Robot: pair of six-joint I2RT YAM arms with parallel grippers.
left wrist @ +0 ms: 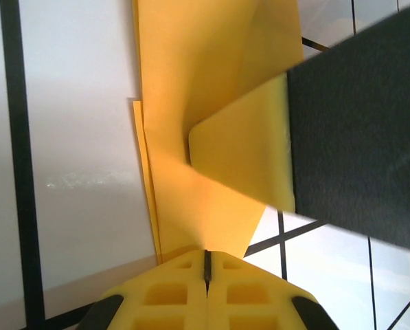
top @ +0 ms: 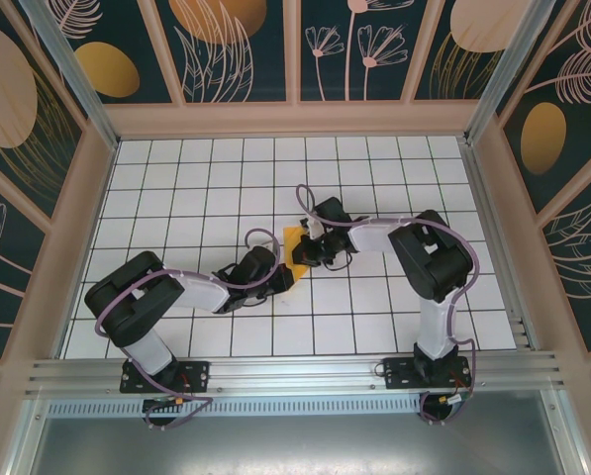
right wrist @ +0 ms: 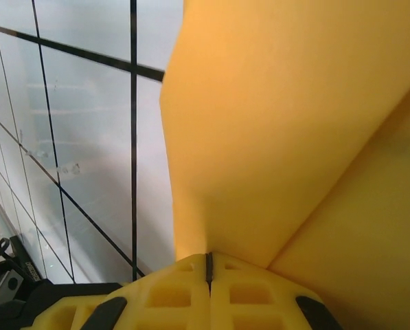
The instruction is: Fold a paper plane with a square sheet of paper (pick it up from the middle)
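The square sheet of paper (top: 294,241) is orange-yellow, folded into layers and lying pinched by both grippers near the table's middle. No paper plane is in view. In the left wrist view the paper (left wrist: 205,69) runs up from my left gripper (left wrist: 207,265), whose yellow fingers are shut on its lower edge. A yellow pad (left wrist: 242,151) of the other gripper presses against the paper from the right. In the right wrist view my right gripper (right wrist: 208,265) is shut on the paper (right wrist: 280,124), which runs up and to the right. From above, the left gripper (top: 285,275) and right gripper (top: 308,252) almost touch.
The white grid table (top: 196,188) is walled by wooden frames on three sides, with a metal rail (top: 295,371) at the near edge. A paler yellow surface (right wrist: 369,240) lies beside the paper in the right wrist view; I cannot tell what it is.
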